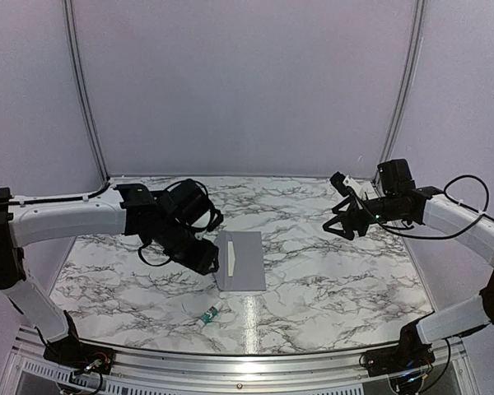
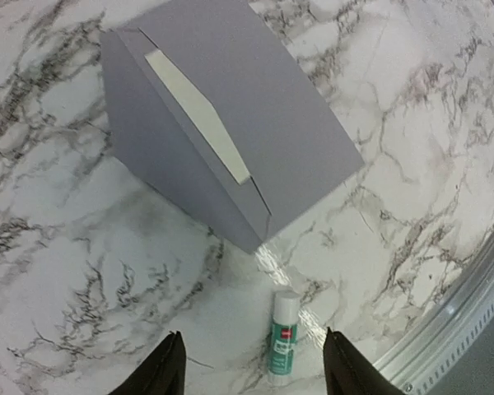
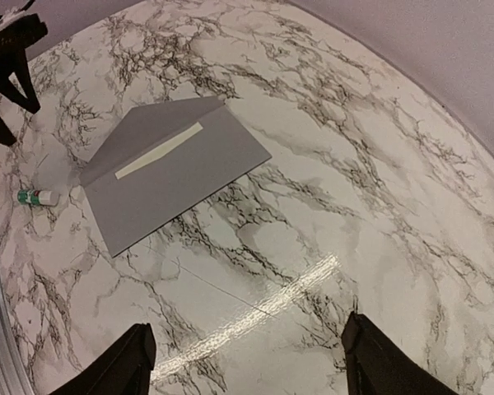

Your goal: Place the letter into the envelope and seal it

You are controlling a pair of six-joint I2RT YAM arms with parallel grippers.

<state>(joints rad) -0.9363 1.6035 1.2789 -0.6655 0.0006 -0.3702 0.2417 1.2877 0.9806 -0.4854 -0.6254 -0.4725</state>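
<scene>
The letter [image 2: 199, 115] seems tucked inside the envelope [image 2: 272, 115], so sealing is left; the glue stick [image 2: 283, 337] must be grasped by the left gripper [image 2: 253, 366], parted and empty like the right gripper [image 3: 247, 362].

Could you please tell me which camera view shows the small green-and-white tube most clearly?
The left wrist view: the small green-and-white tube lies close and whole. Top external shows it tiny; right wrist too.

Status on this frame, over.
Left pincer open, empty. Right pincer open, empty. Envelope on table, flap not flat, off-white strip showing beside it. Glue stick near front edge, clear of envelope.
</scene>
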